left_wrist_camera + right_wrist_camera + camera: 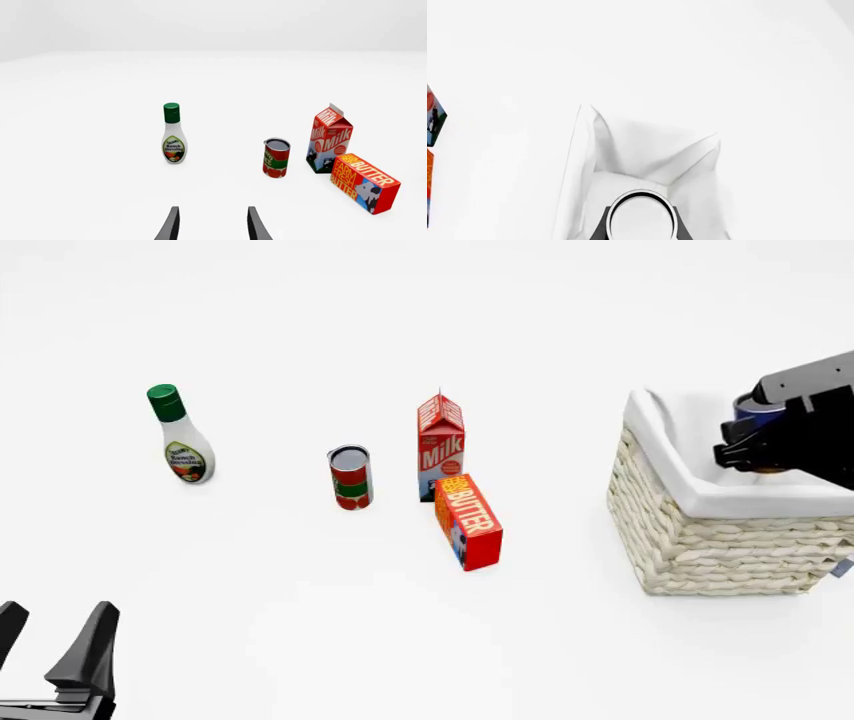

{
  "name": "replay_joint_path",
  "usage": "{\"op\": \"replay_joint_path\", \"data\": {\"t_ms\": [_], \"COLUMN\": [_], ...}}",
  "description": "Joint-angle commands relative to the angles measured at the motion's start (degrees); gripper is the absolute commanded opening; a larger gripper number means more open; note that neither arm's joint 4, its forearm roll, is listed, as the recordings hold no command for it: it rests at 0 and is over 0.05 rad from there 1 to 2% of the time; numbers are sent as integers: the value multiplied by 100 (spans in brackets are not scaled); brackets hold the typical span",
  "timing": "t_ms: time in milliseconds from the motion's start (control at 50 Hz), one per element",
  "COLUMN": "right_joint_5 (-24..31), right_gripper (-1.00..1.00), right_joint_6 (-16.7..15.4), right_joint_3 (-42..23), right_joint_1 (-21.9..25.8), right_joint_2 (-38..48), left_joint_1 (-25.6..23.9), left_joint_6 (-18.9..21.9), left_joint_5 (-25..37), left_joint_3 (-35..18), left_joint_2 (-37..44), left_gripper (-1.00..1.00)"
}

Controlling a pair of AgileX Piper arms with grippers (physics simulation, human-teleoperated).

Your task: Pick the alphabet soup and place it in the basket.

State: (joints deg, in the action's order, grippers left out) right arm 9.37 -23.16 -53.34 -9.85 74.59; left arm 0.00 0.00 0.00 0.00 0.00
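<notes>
My right gripper (pixel 763 443) is shut on the alphabet soup (pixel 757 411), a can with a blue upper label and an orange-red foot, and holds it upright over the opening of the cream wicker basket (pixel 714 545) at the right. In the right wrist view the can's silvery-white top (pixel 640 218) sits between my fingers, with the basket's white cloth lining (pixel 587 160) beyond it. My left gripper (pixel 51 642) is open and empty at the near left; its fingers (pixel 171 226) show in the left wrist view.
A ranch dressing bottle (pixel 178 437) stands at the far left. A red-and-green can (pixel 350 478), a milk carton (pixel 441 446) and a butter box (pixel 469 522) stand grouped mid-table, left of the basket. They also show in the left wrist view: bottle (pixel 173 136), can (pixel 276 158).
</notes>
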Motion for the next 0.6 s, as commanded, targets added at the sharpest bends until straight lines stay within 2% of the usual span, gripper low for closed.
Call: {"op": "replay_joint_path", "data": {"t_ms": [20, 600], "right_joint_5": [-112, -168], "right_gripper": [-100, -100], "right_joint_6": [111, 71], "right_joint_3": [26, -102], "right_joint_1": [-15, -122], "right_joint_2": [103, 366], "left_joint_1": [0, 0], "left_joint_6": [0, 0], "left_joint_5": [0, 0], "left_joint_3": [0, 0], "left_joint_2": [0, 0], "left_gripper": [100, 100]}}
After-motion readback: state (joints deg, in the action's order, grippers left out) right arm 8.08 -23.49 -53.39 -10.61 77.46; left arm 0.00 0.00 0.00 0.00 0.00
